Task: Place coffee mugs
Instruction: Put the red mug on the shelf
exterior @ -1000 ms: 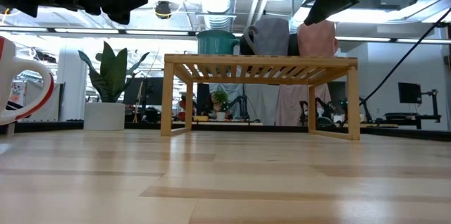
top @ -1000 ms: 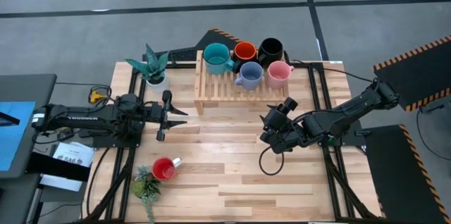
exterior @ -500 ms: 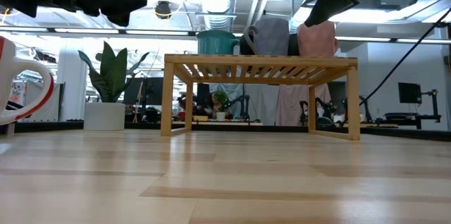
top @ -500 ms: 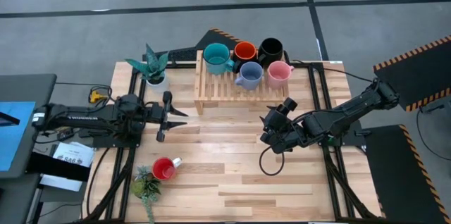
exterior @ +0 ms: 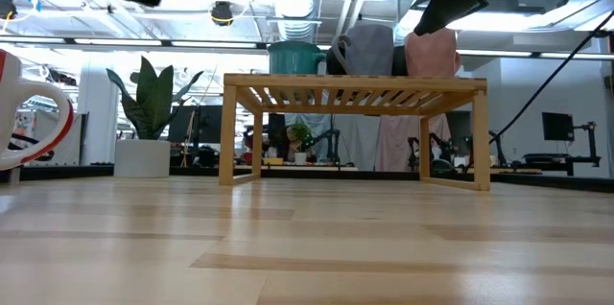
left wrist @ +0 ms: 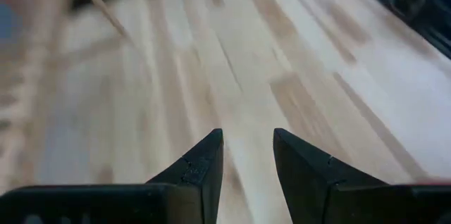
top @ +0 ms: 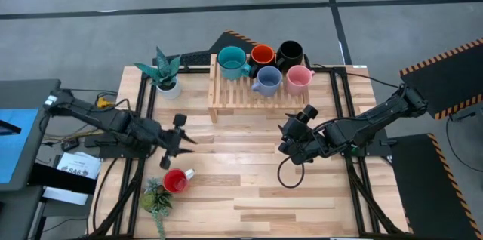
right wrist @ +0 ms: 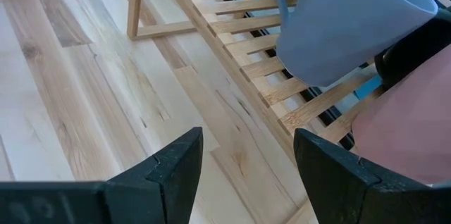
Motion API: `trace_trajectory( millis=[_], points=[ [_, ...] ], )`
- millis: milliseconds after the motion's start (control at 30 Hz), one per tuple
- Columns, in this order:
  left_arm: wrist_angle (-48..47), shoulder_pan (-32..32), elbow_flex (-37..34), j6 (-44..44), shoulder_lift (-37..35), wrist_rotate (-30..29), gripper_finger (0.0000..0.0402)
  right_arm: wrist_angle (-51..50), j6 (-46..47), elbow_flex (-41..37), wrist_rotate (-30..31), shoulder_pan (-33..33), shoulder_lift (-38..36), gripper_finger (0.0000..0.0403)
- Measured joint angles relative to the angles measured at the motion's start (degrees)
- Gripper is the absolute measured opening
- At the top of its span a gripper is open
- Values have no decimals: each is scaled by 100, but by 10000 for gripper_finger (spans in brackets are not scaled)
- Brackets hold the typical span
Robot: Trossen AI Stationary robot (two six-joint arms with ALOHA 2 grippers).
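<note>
Five mugs stand on a slatted wooden rack (top: 249, 93) at the table's far side: teal (top: 232, 62), orange (top: 262, 55), black (top: 289, 53), pale blue (top: 266, 80) and pink (top: 299, 78). The red mug (top: 175, 181) stands on the table near the left near corner, handle toward the right; in the low view it shows at the left edge (exterior: 24, 104). My left gripper (top: 189, 144) hovers open just beyond the red mug, touching nothing (left wrist: 246, 136). My right gripper (top: 287, 133) hovers open before the rack, facing the pale blue mug (right wrist: 352, 23).
A spiky plant in a white pot (top: 164, 75) stands at the far left corner. A small green plant (top: 156, 198) lies right beside the red mug. The broad middle of the table (top: 241, 164) between the two grippers is bare wood. A black cable loops under my right arm.
My left arm has swung toward the table's near edge and its gripper has come closer to the red mug, turning slightly toward it. Its fingers stay open. My right arm and all the mugs have kept still.
</note>
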Motion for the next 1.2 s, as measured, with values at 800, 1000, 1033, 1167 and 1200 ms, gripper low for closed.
trace_trajectory(
  millis=[800,1000,1033,1167,1200],
  points=[
    [-3148,-2195,2003,-2756,3118,-699,183,17,-1,2,2,0,-1,249],
    [-3508,-2191,2003,-2863,3528,-654,183,17,-7,0,4,0,-2,249],
    [-3531,-2186,2003,-2863,3600,-650,183,17,-5,0,4,0,-2,249],
    [-3530,-2045,2003,-2815,3892,-118,183,17,-2,2,4,0,-2,249],
    [-3532,-1990,2003,-2814,3965,51,183,17,-2,2,4,0,-2,249]
  ],
)
